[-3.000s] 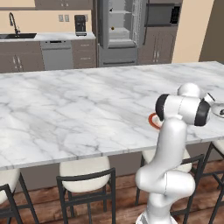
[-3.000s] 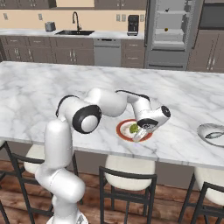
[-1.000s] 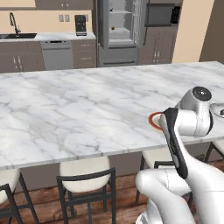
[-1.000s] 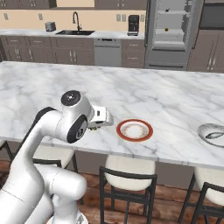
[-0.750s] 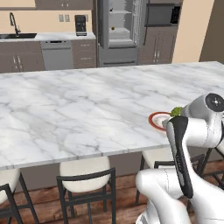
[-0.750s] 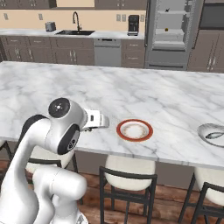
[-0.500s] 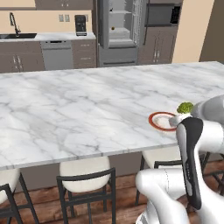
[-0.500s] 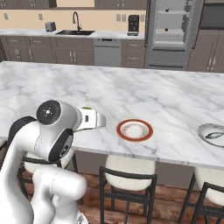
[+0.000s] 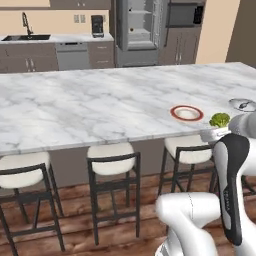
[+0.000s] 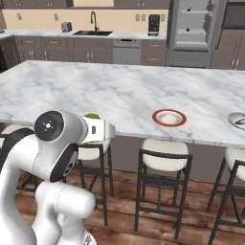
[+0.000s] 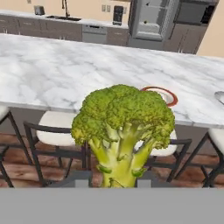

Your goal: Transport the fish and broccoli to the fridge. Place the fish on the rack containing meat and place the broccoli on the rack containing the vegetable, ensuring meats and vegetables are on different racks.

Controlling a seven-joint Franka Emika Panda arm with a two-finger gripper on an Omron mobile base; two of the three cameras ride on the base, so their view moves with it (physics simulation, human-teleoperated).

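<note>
The end effector (image 11: 113,177) is pinching the broccoli (image 11: 124,131) by its pale stalk, with the bumpy green head standing upright in the centre of the hand view. In the left base view the broccoli (image 9: 219,119) is showing at the right edge of the frame, just off the near edge of the marble bench (image 9: 90,105) and held clear of it above the stools. In the right base view the green head (image 10: 91,116) is peeking out at centre left, just behind the white wrist, in front of the bench's (image 10: 119,91) near edge.

A red-rimmed plate (image 10: 169,117) is lying on the bench at centre right of that view, well apart from the broccoli; in the hand view its rim (image 11: 173,97) is showing just behind the floret.

The fridge (image 10: 194,32) is standing at the upper right of the right base view, open, with pale shelves showing; a small orange-brown ball, the vegetable (image 10: 187,29), is sitting on one of its racks. In the left base view the fridge (image 9: 139,31) is at top centre.
</note>
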